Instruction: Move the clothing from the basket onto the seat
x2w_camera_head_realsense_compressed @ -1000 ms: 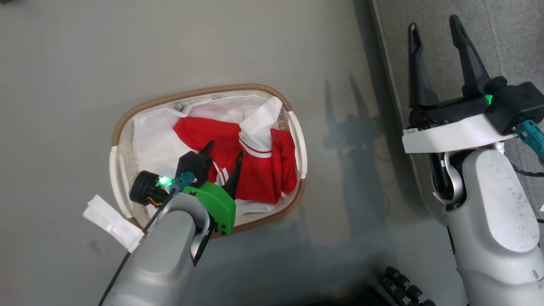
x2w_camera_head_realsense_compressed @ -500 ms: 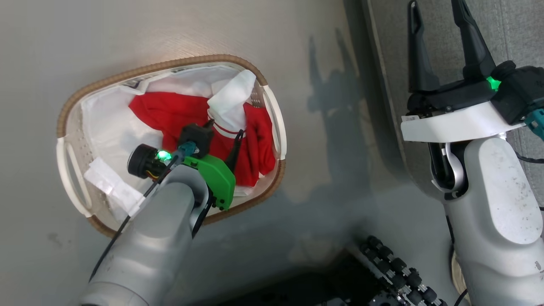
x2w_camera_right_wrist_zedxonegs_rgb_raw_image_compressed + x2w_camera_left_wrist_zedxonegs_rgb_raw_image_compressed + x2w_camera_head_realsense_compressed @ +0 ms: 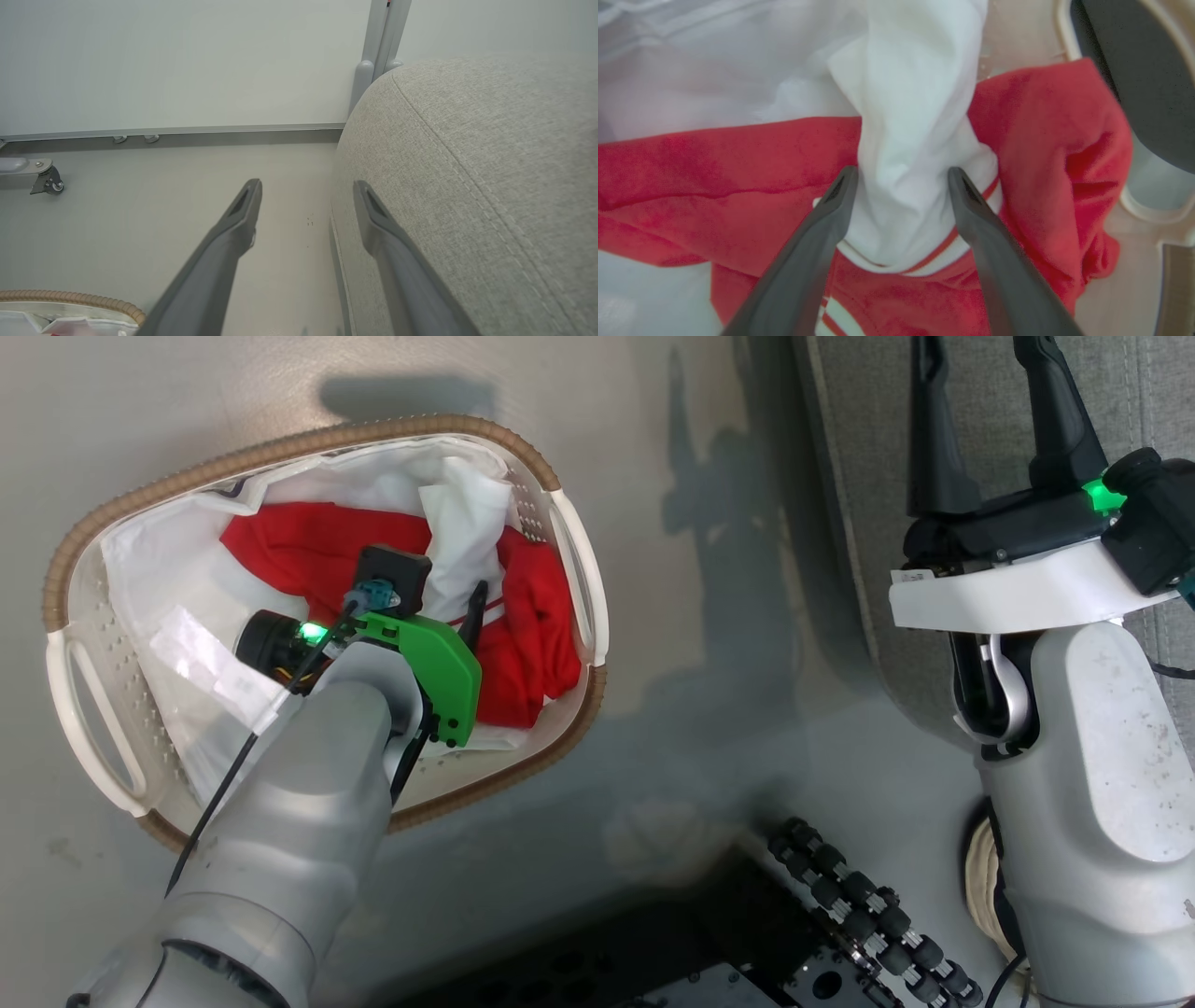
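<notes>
The basket [image 3: 308,441] stands on the floor at the left, with the red clothing [image 3: 308,555] bunched on its white liner [image 3: 149,569]. My left gripper [image 3: 448,607] is down inside it and open. Its fingers [image 3: 831,210] straddle a twisted white panel [image 3: 915,140] of the red clothing [image 3: 738,158], close to the fabric on both sides. My right gripper [image 3: 991,373] is open and holds nothing, raised beside the front edge of the grey seat [image 3: 1148,392]. In the right wrist view the gripper [image 3: 306,186] points along the seat [image 3: 467,163], and the basket rim [image 3: 70,296] shows low left.
My own dark base with black rollers [image 3: 868,915] sits at the bottom. Bare grey floor [image 3: 709,644] separates basket and seat. A white wall, a baseboard, a grey post [image 3: 378,56] and a caster foot [image 3: 46,182] lie beyond.
The head camera has shifted, so the basket looks larger and further left. My left gripper has gone deeper across the red garment to the white panel, still open. The right gripper has moved a little lower.
</notes>
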Controlling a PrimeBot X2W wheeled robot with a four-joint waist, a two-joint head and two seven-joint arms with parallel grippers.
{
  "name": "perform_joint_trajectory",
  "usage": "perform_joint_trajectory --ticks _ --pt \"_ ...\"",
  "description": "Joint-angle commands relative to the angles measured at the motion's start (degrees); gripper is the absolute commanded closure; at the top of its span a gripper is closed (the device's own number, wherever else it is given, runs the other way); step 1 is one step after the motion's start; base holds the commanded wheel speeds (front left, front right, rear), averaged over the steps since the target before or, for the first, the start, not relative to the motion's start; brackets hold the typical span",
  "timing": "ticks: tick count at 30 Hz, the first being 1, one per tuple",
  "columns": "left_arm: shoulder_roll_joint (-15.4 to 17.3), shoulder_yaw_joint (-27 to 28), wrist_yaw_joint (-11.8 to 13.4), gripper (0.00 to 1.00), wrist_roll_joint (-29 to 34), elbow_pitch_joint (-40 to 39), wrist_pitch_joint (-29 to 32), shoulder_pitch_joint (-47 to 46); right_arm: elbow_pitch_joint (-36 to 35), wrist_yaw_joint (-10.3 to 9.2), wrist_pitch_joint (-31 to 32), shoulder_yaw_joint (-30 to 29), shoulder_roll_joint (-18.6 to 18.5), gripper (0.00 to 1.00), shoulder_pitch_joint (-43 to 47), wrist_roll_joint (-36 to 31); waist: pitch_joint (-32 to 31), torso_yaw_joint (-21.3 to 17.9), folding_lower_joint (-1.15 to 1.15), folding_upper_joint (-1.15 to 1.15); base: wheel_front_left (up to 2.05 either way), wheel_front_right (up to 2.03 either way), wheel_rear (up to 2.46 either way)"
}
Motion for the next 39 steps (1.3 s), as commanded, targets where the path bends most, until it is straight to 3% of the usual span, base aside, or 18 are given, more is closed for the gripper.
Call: perform_joint_trajectory --ticks 1,12,13,14,15,19,26,35,39 --pt "0.38 -0.63 0.18 0.0 0.54 0.72 1.05 -0.93 -0.23 -0.06 -0.26 -0.08 -0.18 0.0 -0.35 0.52 0.19 -0.01 -0.01 0.0 0.0 0.0 0.0" --pt "0.39 -3.32 -0.07 0.0 -1.38 2.35 7.39 -0.73 -0.05 -0.06 -0.26 -0.35 -0.18 0.0 -0.54 0.64 0.89 0.59 -0.01 0.0 0.0 0.0 0.0" --pt "0.39 -3.53 -0.14 0.24 -1.63 2.36 7.48 -0.78 -0.01 -0.06 -0.26 -0.32 -0.17 0.0 -0.57 0.67 0.9 0.63 -0.01 0.0 0.0 0.0 0.0" --pt "0.39 -4.01 -0.23 0.67 -1.7 2.32 7.87 -0.79 0.06 -0.06 -0.26 -0.28 -0.17 0.0 -0.6 0.73 0.9 0.66 -0.01 0.0 0.0 0.0 0.0" --pt "0.39 -4.2 -0.19 1.0 -1.95 2.34 8.11 -0.67 0.11 -0.06 -0.26 -0.26 -0.18 0.0 -0.6 0.73 0.86 0.69 -0.01 0.0 0.0 0.0 0.0" --pt "0.39 -4.94 -0.27 1.0 -2.79 2.16 8.57 -0.26 0.6 -0.06 -0.26 0.03 -0.18 0.0 -0.7 1.1 0.44 0.54 -0.01 0.0 0.0 0.0 0.0" --pt "1.11 -6.56 -0.3 1.0 -3.69 0.36 2.13 1.08 1.61 -0.06 -0.26 -0.41 -0.18 0.0 0.41 0.76 -3.4 1.0 -0.01 0.0 0.0 0.0 0.0" --pt "1.8 -7.92 -0.31 1.0 -4.49 -1.39 -3.39 4.78 3.71 -0.06 -0.26 -0.07 -0.19 0.0 3.45 0.51 -11.49 3.63 -0.01 0.0 0.0 0.0 0.0" --pt "3.34 -5.69 -0.3 1.0 -4.84 -5.1 -3.72 6.99 4.76 -0.06 -0.26 0.79 -0.21 0.0 5.62 -0.22 -16.03 4.98 -0.01 0.0 0.0 0.0 0.0"
